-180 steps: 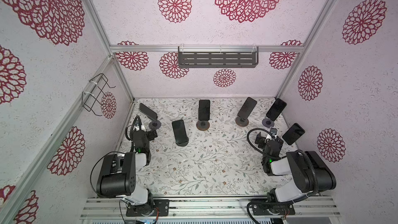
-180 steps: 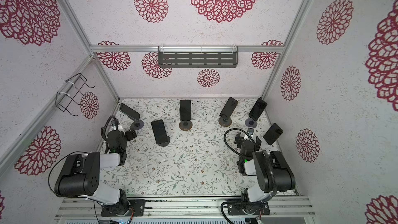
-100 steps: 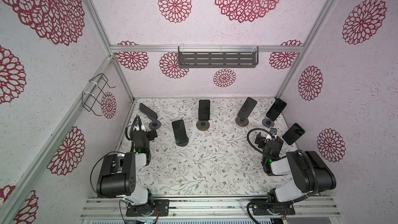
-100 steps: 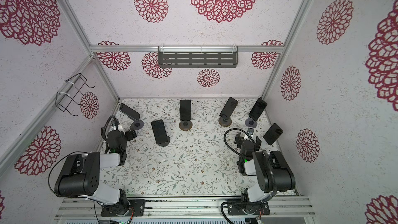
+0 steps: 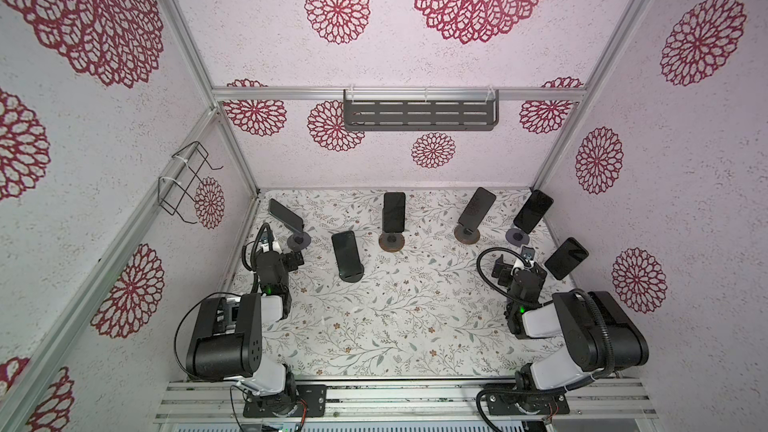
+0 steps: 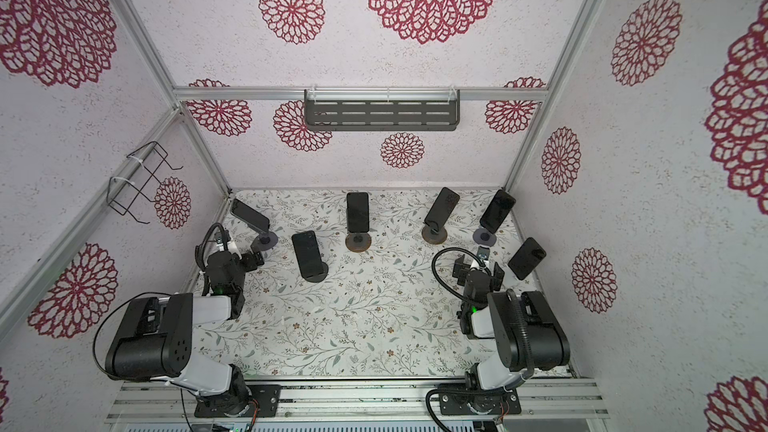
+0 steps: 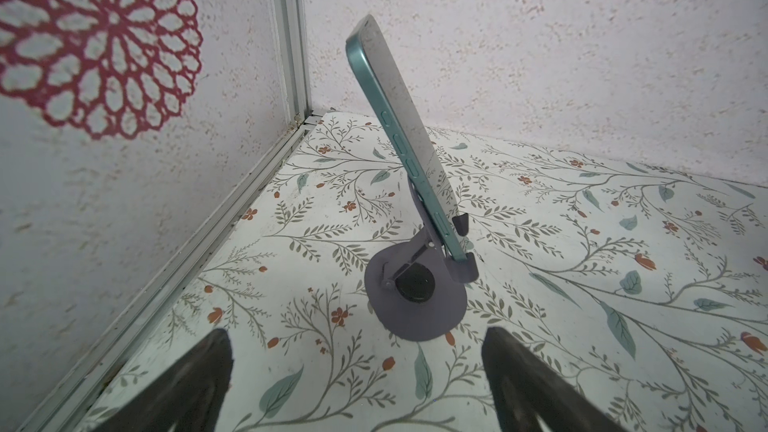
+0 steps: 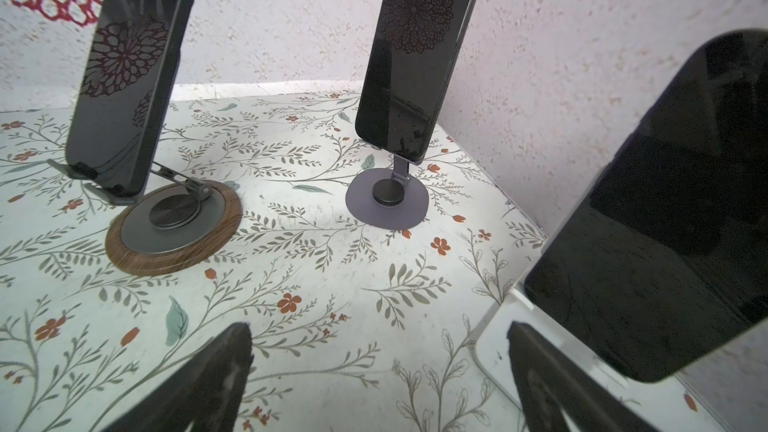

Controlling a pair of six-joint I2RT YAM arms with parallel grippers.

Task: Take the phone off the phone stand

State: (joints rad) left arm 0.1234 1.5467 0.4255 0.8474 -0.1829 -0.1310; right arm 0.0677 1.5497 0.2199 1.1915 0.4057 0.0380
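Several dark phones lean on stands along the back and sides of the floral table. My left gripper is open and low, just short of the purple-grey stand that carries a teal-edged phone. On the other side my right gripper is also open and empty. One of its fingers lies beside the white stand of the nearest phone. Neither gripper touches a phone.
Beyond the right gripper stand a phone on a purple disc stand and one on a wood-rimmed stand. A black stand with a phone and a centre phone stand mid-table. Walls close in on three sides; a grey shelf hangs behind.
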